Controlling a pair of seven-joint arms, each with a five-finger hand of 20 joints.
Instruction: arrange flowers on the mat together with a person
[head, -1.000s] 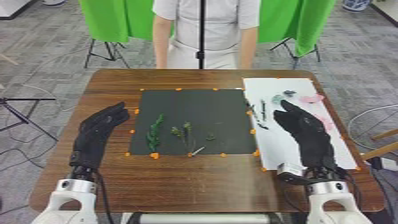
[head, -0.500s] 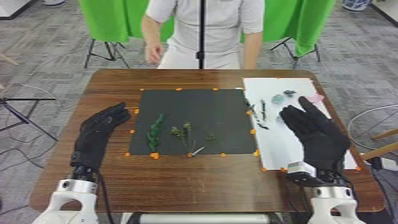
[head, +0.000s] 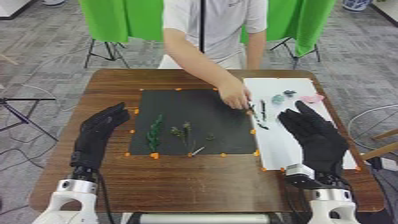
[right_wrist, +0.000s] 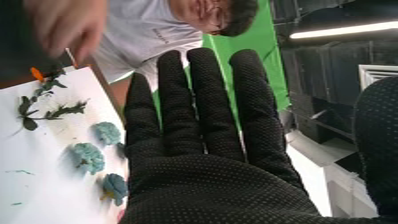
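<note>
My right hand (head: 313, 137) is over the white sheet (head: 282, 155), its fingers straight; in the right wrist view the same hand (right_wrist: 213, 185) is open and holds nothing. My left hand (head: 99, 132) is held up left of the black mat (head: 200, 142), fingers relaxed. Green sprigs (head: 155, 132) and thin stems (head: 187, 134) lie on the mat's lower half. A person's hand (head: 234, 95) is at the mat's right edge, by dark sprigs (head: 263, 109) on the sheet. Blue-green flowers (right_wrist: 89, 157) and a leafy sprig (right_wrist: 67, 110) are on the sheet in the right wrist view.
Orange pieces (head: 155, 156) line the mat's edges. Pink flowers (head: 311, 98) lie near the sheet's far right corner. The brown table (head: 204, 182) extends in front of the mat.
The person has leaned in and brought a hand down to the mat's right edge. My right hand first drew back and turned its fingers apart from the flowers, then shifted slightly left. My left hand has not moved.
</note>
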